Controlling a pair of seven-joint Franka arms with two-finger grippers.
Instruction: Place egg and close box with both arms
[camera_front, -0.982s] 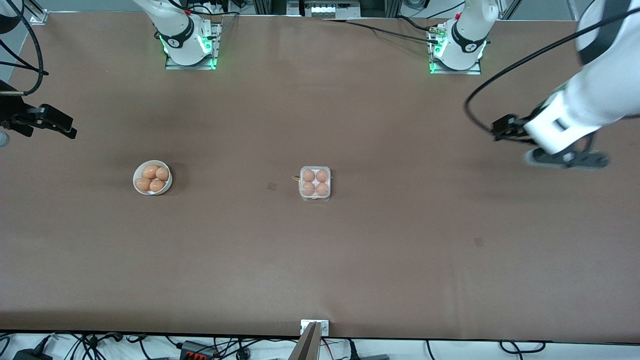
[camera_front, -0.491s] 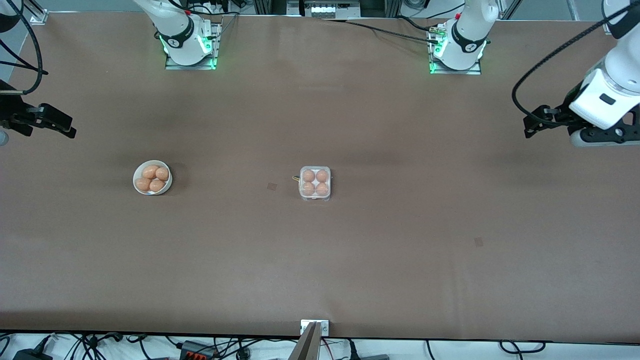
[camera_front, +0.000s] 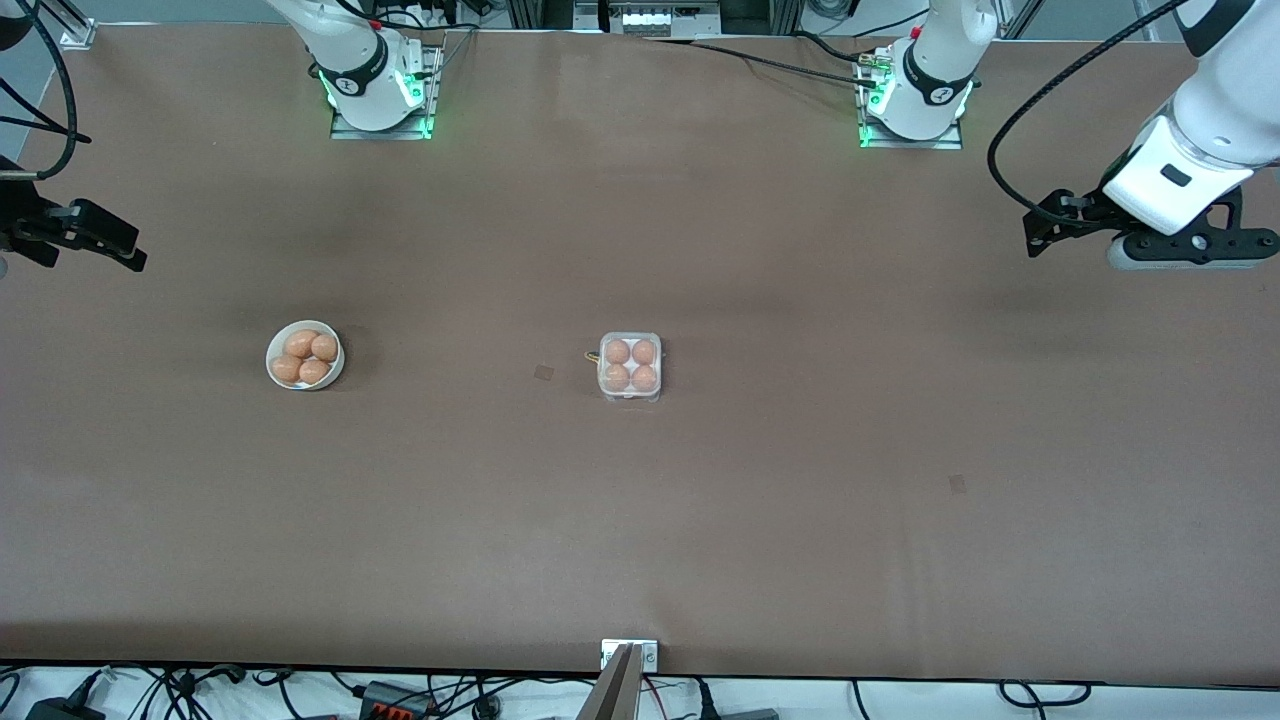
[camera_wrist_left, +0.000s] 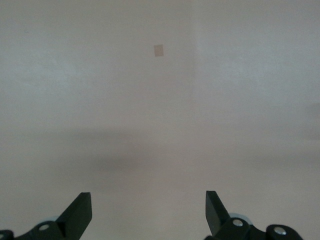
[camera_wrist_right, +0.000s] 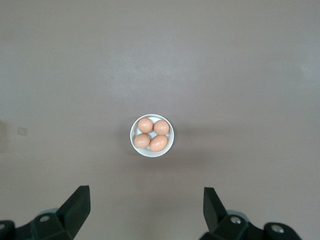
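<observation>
Box (camera_front: 630, 367) sits mid-tabletop (camera_front: 700, 520), four orange-brown eggs in its cells, one per cell; clear lid looks down over them, though the latch and hinge are too small to make out. A thin yellowish bit shows at the box's edge toward the right arm's end, not identifiable. Round white bowl (camera_front: 305, 355) stands well apart from the box, toward the right arm's end of the tabletop, holding four more eggs (camera_wrist_right: 152, 134) packed close together. Right gripper (camera_wrist_right: 145, 207) hangs high over bare tabletop near the bowl, fingers (camera_wrist_right: 77, 204) spread wide, nothing between them; in the front view it shows only partly, cut by the frame edge (camera_front: 85, 235). Left gripper (camera_wrist_left: 148, 210) is up over bare tabletop at the left arm's end, well apart from the box, fingers wide apart and empty; only the fingertips enter its wrist view. That view also catches a small pale square patch (camera_wrist_left: 158, 50) on the tabletop surface, and neither box nor bowl. Upper links of both arms run out of frame.
</observation>
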